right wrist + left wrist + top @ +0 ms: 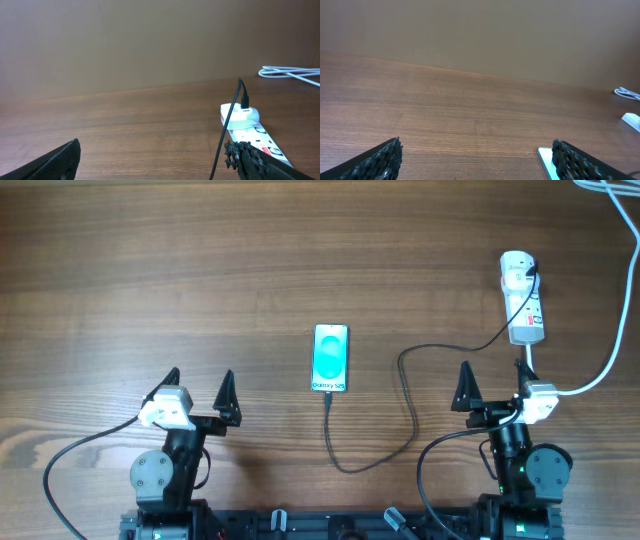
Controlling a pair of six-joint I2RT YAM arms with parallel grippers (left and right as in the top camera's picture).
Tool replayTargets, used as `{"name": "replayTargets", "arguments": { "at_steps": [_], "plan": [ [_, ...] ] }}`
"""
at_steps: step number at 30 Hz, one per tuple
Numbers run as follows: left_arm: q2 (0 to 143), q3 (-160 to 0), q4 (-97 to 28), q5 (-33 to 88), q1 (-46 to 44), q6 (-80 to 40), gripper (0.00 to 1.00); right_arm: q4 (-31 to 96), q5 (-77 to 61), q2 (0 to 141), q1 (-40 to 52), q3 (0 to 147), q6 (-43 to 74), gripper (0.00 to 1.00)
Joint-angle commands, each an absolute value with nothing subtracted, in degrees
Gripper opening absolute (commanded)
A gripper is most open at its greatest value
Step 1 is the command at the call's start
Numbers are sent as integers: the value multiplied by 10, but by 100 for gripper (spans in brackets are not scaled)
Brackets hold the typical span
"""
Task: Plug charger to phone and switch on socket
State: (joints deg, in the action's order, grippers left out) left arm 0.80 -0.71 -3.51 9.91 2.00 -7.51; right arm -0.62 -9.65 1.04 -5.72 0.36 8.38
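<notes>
The phone [331,358] lies flat mid-table, its teal screen up; its corner [546,159] shows by my left gripper's right finger. The charger [412,415], a thin black cable, runs from a white plug on the far end of the socket [522,300], loops toward me and ends just below the phone's near edge; I cannot tell whether the tip is inserted. My left gripper [200,380] stands open and empty left of the phone. Right of the phone, my right gripper [492,375] is open and empty too, with the socket [250,127] and the cable [223,137] just ahead of its right finger.
A thick white cord [610,330] curves from the socket's near end out to the table's far right corner, and shows as a coil [290,73] at the right edge. A plain wall stands behind the wooden table [200,270].
</notes>
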Motion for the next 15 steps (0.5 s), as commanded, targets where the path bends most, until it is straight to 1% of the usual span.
{"name": "replayTargets", "arguments": {
  "at_steps": [1, 15],
  "plan": [
    [2, -3, -36, 94, 24, -60, 100, -8, -104, 2, -56, 3, 91, 100],
    [2, -3, -36, 94, 24, -60, 100, -8, -104, 2, -56, 3, 91, 100]
  ]
}}
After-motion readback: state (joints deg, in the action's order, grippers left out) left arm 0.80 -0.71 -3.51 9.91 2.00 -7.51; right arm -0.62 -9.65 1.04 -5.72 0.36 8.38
